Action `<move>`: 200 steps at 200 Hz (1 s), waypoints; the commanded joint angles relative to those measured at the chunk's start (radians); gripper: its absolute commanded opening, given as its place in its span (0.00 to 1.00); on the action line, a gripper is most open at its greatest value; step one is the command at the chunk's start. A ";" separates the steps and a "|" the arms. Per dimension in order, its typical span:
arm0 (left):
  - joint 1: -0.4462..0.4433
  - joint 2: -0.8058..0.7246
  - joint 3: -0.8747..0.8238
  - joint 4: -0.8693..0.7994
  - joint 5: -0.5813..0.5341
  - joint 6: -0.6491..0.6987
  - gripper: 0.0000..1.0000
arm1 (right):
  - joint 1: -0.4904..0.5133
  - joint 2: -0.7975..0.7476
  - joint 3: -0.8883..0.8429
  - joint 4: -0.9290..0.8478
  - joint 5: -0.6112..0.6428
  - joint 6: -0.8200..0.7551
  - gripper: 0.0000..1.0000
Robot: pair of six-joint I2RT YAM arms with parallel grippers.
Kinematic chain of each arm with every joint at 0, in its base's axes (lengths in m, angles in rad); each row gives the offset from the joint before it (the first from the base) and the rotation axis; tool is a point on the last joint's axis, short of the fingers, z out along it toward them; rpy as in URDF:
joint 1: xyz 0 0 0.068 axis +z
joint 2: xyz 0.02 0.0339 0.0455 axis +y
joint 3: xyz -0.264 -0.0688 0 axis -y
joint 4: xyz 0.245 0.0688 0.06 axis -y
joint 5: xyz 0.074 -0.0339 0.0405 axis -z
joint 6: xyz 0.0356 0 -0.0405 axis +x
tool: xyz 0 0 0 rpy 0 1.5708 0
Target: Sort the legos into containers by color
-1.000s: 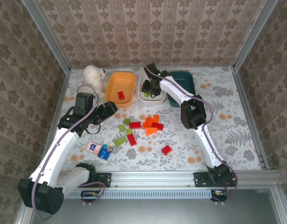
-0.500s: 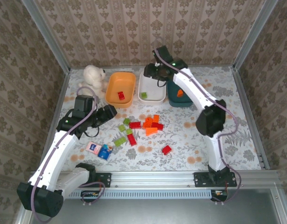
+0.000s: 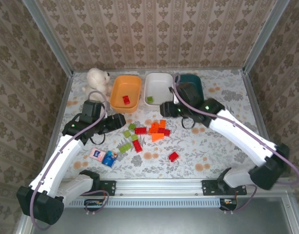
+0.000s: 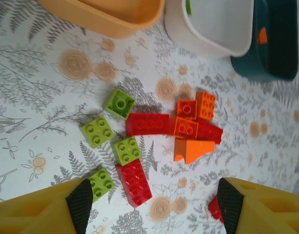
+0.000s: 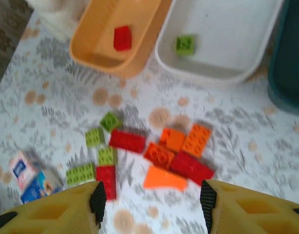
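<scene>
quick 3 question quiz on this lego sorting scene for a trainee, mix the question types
1. True or false: the orange tray is empty.
2. Which tray holds the green brick: A orange, B white, C teal?
3. Fill in: the left gripper and right gripper both hover over the pile with jaws ___.
Key: 1 false, a red brick lies in it. 2 B, the white tray. 3 open.

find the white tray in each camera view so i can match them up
top external: white tray at the back of the table, middle of the three trays.
left wrist: white tray at the top edge, right of centre.
right wrist: white tray upper right, a green brick inside.
shared landmark: the orange tray sits directly to its left in every view.
</scene>
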 commanded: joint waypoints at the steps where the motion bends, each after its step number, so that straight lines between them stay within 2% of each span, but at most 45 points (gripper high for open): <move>1: -0.084 0.010 -0.006 -0.011 0.016 0.081 0.70 | 0.010 -0.118 -0.130 -0.026 -0.009 0.041 0.57; 25: -0.182 0.015 -0.040 0.010 0.012 0.112 0.68 | 0.015 -0.216 -0.236 -0.032 -0.025 0.095 0.57; 41: -0.217 0.016 -0.067 0.016 0.000 0.103 0.67 | 0.015 -0.247 -0.265 -0.033 -0.035 0.110 0.58; 119: -0.258 -0.011 -0.119 -0.017 -0.070 0.007 0.65 | 0.018 -0.259 -0.276 -0.071 -0.053 0.131 0.58; 144: -0.300 0.014 -0.119 -0.025 -0.083 -0.021 0.64 | 0.021 -0.254 -0.287 -0.054 -0.067 0.143 0.58; 169: -0.413 0.048 -0.116 0.027 -0.095 0.006 0.63 | 0.023 -0.289 -0.305 -0.043 -0.049 0.166 0.58; 200: -0.591 0.161 -0.067 0.108 -0.109 0.097 0.63 | 0.021 -0.339 -0.264 -0.126 0.061 0.209 0.58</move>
